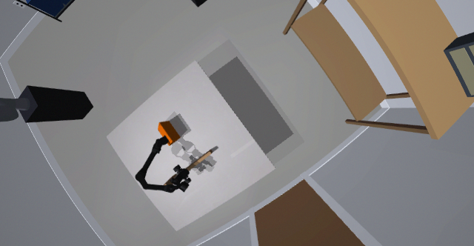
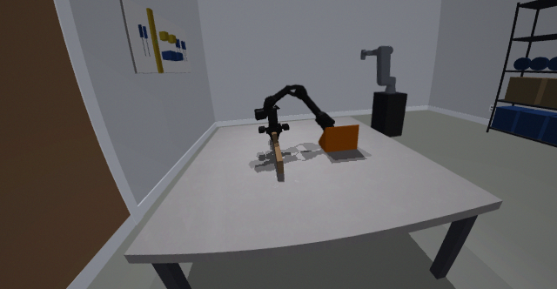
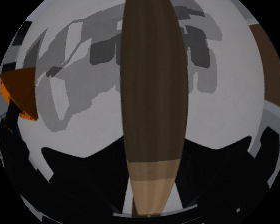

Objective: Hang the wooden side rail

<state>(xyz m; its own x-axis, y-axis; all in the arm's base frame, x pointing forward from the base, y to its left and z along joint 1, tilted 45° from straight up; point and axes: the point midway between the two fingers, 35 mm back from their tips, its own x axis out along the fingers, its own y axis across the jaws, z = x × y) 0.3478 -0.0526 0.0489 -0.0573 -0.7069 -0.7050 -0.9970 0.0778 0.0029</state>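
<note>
The wooden rail (image 1: 200, 159) (image 2: 278, 158) (image 3: 153, 90) is a long, narrow brown bar. My gripper (image 1: 182, 175) (image 2: 274, 131) (image 3: 148, 135) is shut on it, with a black finger on each side in the wrist view. In the top view the rail runs from lower left to upper right under the gripper, and a darker piece of wood shows behind the gripper. Its outer end is grey; whether that is steel or shadow I cannot tell. In the exterior view this end points toward the camera, close to the table. The post, its pins and the hooks cannot be made out.
The white table (image 1: 229, 179) (image 2: 370, 215) lies under the rail and arm. An orange block (image 1: 169, 132) (image 2: 341, 138) (image 3: 21, 90) is at the other end of the black arm, to the side of the rail. Shadows of the arm fall on the table beside the rail.
</note>
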